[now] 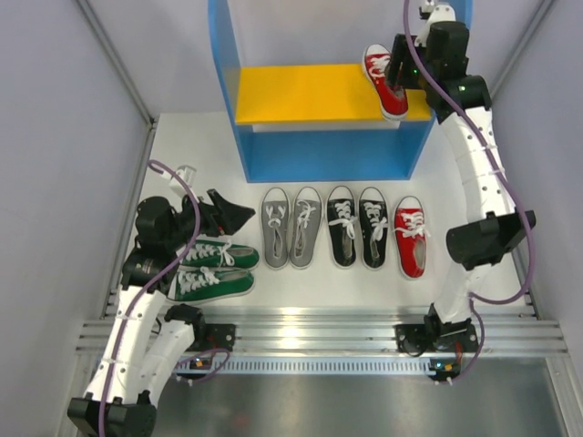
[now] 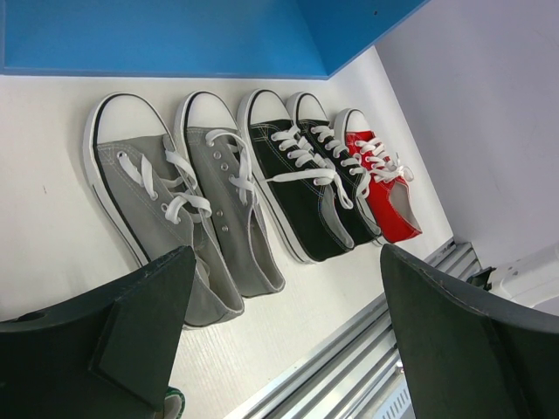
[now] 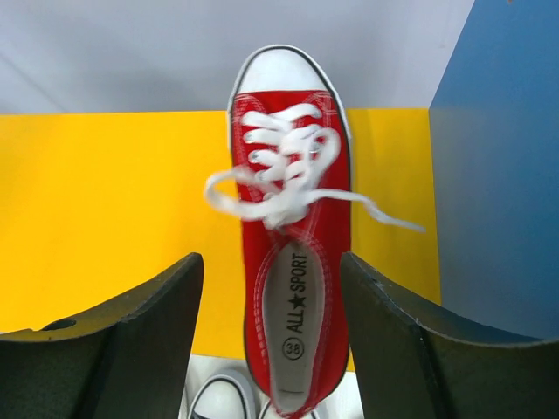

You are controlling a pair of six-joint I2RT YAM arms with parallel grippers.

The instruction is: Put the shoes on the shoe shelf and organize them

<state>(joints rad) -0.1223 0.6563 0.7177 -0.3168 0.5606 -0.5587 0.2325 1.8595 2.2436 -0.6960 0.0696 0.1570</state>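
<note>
A red shoe lies on the yellow board of the shoe shelf, at the board's right end beside the blue side panel. Its long axis runs near to far. The white toe cap points to the far side and leans a little left, and the heel hangs over the board's near edge.

The right gripper straddles the heel with its jaws spread. Yellow shows between the left finger and the shoe, so the shoe is not clamped. The right arm rises from its base at the near right, bends at the elbow and reaches far, with the wrist turned left over the board's end.

On the table just in front of the shelf, five shoes lie in a row with toes toward the shelf. From left to right they are a grey pair, a black pair and a second red shoe.

At the near left a green pair lies with its long axis left to right, partly under the left arm. That arm is folded low. The left gripper points right toward the grey pair, its jaws wide apart and holding nothing
</note>
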